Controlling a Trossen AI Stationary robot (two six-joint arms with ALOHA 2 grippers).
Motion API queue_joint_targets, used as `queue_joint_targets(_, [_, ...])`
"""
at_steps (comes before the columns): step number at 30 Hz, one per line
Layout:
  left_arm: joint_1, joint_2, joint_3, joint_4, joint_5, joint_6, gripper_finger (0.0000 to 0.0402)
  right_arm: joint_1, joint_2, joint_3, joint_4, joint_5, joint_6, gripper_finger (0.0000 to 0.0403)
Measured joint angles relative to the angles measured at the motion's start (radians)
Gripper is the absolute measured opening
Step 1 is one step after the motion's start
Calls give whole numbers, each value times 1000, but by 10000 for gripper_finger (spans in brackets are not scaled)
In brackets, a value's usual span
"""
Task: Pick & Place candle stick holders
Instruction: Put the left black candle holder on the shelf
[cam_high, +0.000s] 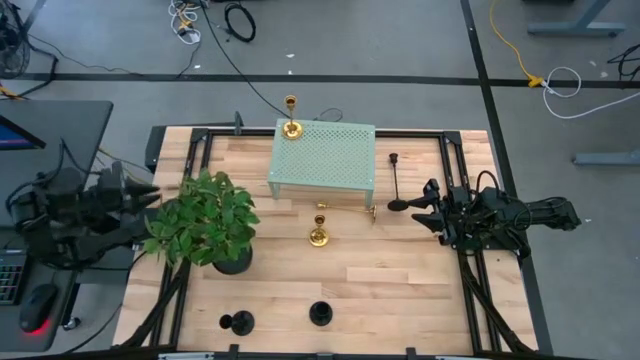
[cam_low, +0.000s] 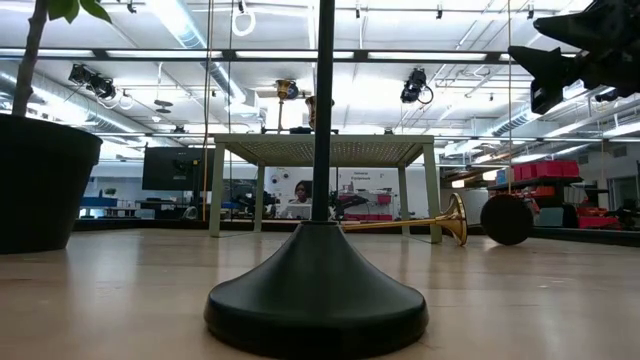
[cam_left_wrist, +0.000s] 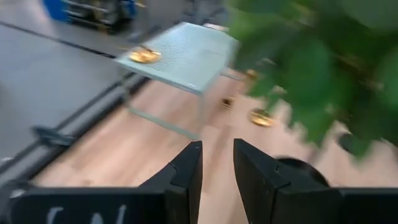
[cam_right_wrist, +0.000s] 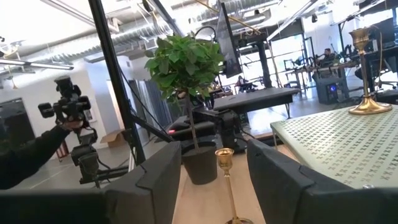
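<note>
One gold holder (cam_high: 291, 127) stands on the far left corner of the pale green stand (cam_high: 323, 158). A second gold holder (cam_high: 319, 232) stands upright on the table in front of the stand, and a third (cam_high: 360, 211) lies on its side beside it. A black holder (cam_high: 396, 182) lies on its side near my right gripper. Two more black holders (cam_high: 238, 322) (cam_high: 320, 313) stand at the near edge. My right gripper (cam_high: 420, 210) is open and empty at the right, raised above the table (cam_low: 560, 60). My left gripper (cam_high: 150, 195) is open and empty at the left edge, behind the plant.
A leafy potted plant (cam_high: 205, 220) stands on the table's left part, between my left gripper and the holders. The stand's legs rest on the table's far middle. Bare wood lies between the plant, the near black holders and the right arm.
</note>
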Motion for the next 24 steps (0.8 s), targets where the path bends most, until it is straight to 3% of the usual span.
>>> queue_joint_targets(7, [90, -55, -1, -57, 267, 60, 92, 0, 0, 0, 0, 0, 2, 185])
queue_joint_targets(11, [173, -72, -2, -112, 376, 107, 91, 0, 0, 0, 0, 0, 3, 185])
queue_joint_targets(16, [293, -92, -3, -113, 582, 174, 91, 0, 0, 0, 0, 0, 4, 185])
queue_joint_targets(24, [405, -92, -3, -113, 783, 243, 91, 0, 0, 0, 0, 0, 13, 185])
